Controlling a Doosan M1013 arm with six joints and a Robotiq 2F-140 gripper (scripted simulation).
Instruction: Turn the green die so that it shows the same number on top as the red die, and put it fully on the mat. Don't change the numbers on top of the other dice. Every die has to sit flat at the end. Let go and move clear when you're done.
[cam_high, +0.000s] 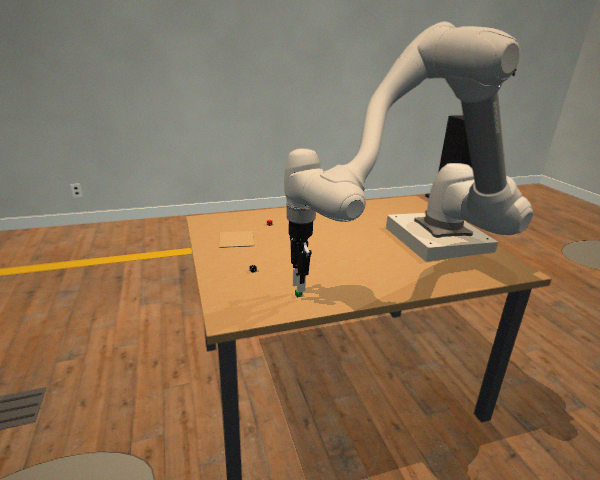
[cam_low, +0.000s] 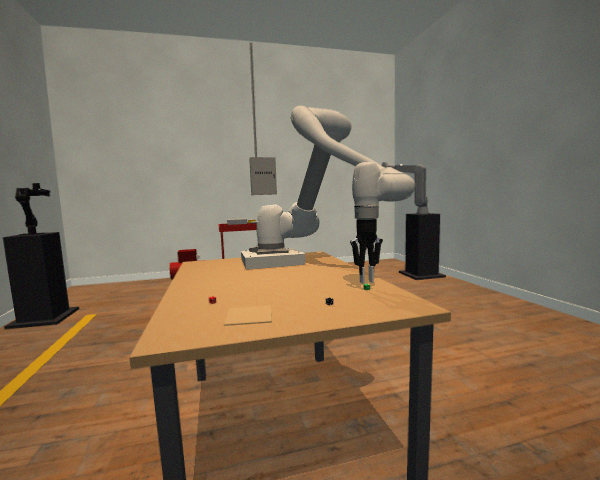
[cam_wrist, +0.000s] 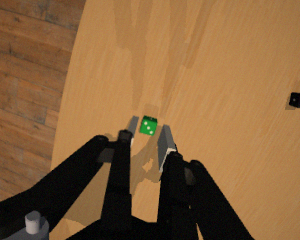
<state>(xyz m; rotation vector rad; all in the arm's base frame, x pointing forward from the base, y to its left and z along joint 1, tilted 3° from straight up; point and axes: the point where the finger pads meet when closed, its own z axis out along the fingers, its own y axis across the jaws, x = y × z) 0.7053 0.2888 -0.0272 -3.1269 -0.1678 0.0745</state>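
Observation:
The green die (cam_high: 298, 293) (cam_low: 366, 287) (cam_wrist: 148, 126) lies on the table near its front edge in the top view; in the wrist view its large visible face shows three white pips. My gripper (cam_high: 299, 288) (cam_low: 367, 281) (cam_wrist: 148, 130) points down just above the die, its fingers open on either side with gaps and nothing held. The red die (cam_high: 269, 222) (cam_low: 212, 299) lies near the mat; its top number is too small to read. The mat (cam_high: 236, 239) (cam_low: 248, 315) is a thin, square, wood-coloured sheet with nothing on it.
A black die (cam_high: 253, 268) (cam_low: 329, 301) (cam_wrist: 295, 100) lies on the table (cam_high: 350, 240) (cam_low: 290, 285) between the green die and the mat. The arm's white base block (cam_high: 435, 247) (cam_low: 274, 259) stands at the table's far end in the exterior view.

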